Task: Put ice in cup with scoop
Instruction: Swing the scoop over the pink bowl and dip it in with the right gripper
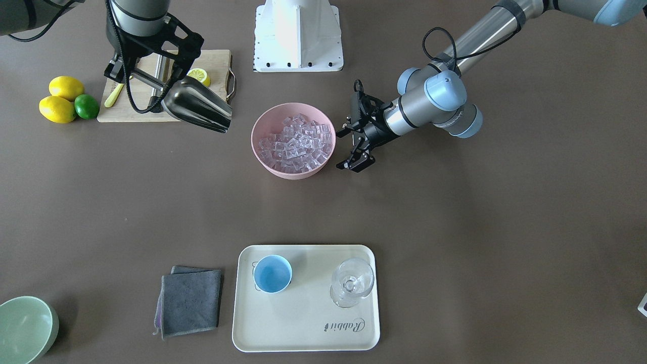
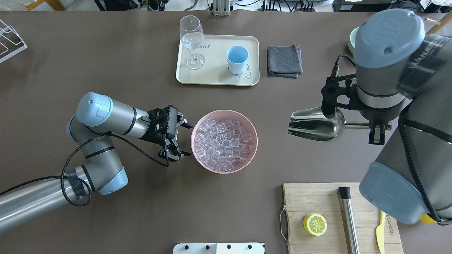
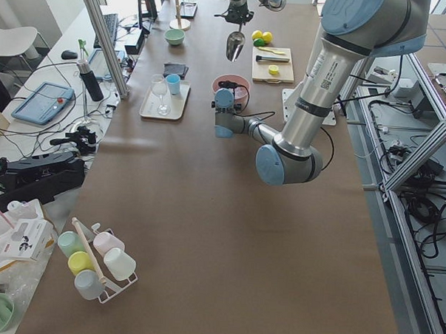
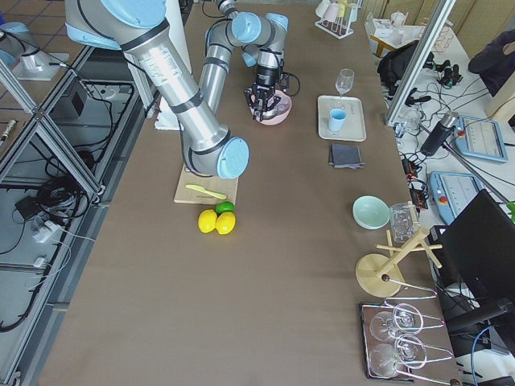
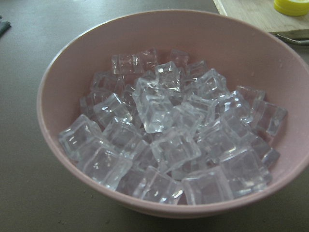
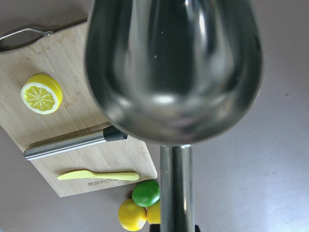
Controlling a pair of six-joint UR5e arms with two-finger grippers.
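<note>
On a brown table (image 2: 212, 211) in a cable-strewn lab, the left gripper (image 2: 183, 140), fingers spread, sits just beside a pink bowl (image 2: 256, 143) heaped with ice (image 2: 223, 144). The right gripper (image 2: 377, 126) clamps the scoop (image 2: 316, 124) by its handle, aloft. Beyond, the cup (image 2: 237, 58) stands on a cream tray (image 2: 215, 76).

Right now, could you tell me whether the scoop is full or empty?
Empty. In the right wrist view the trough of the scoop is bare shiny steel; the ice lies in the pink bowl.
</note>
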